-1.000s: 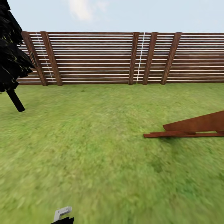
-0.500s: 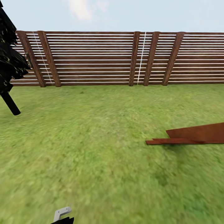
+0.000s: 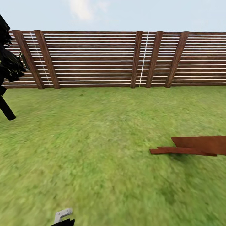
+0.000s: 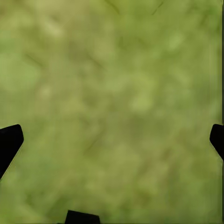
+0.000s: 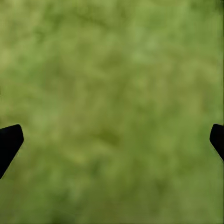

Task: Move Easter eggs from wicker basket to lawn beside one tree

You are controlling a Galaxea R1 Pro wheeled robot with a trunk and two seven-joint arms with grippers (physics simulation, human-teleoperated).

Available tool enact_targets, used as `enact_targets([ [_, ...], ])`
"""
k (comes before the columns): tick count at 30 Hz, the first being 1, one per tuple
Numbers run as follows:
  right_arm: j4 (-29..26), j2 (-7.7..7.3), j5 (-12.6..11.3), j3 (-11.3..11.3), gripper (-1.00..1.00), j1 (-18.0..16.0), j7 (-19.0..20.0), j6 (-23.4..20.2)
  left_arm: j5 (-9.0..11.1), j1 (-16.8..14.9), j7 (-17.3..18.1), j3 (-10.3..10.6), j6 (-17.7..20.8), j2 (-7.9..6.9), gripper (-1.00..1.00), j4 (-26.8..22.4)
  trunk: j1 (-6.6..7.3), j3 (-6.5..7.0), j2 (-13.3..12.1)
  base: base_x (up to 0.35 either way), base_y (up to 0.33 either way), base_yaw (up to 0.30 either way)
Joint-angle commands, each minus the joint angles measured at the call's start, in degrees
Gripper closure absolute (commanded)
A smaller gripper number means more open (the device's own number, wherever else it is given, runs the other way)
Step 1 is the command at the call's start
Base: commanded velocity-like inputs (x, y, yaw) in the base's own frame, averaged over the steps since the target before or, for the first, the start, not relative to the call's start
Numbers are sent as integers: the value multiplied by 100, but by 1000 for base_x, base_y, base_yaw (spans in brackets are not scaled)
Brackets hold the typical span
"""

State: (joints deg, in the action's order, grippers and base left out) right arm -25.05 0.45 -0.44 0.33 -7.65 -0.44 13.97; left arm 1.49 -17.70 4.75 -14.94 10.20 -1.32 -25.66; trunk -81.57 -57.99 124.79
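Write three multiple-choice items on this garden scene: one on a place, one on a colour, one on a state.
1. Where does the dark tree stand in the head view?
A. at the left edge
B. in the middle
C. at the right edge

2. What colour is the slatted fence behind the lawn?
A. white
B. brown
C. blue

3. How does the left tool stand in its wrist view?
A. shut on an egg
B. open, fingers wide apart over grass
C. shut on a board

Key: 1 A, the black canopy and trunk sit at the left border. 2 B, posts and slats are brown wood. 3 B, the dark fingertips lie at opposite borders with bare grass between.
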Motion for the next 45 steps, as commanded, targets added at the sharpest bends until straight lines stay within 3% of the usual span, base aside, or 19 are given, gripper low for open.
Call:
enact_targets([
  [1, 0, 4, 0, 0, -100, 0, -4, 1, 0, 0, 0, 1, 0, 0, -100, 0, 0, 0, 0, 339, 0, 140],
  [45, 0, 3, 0, 2, -100, 0, -8, 1, 0, 1, 0, 0, -2, 0, -100, 0, 0, 0, 0, 339, 0, 289],
])
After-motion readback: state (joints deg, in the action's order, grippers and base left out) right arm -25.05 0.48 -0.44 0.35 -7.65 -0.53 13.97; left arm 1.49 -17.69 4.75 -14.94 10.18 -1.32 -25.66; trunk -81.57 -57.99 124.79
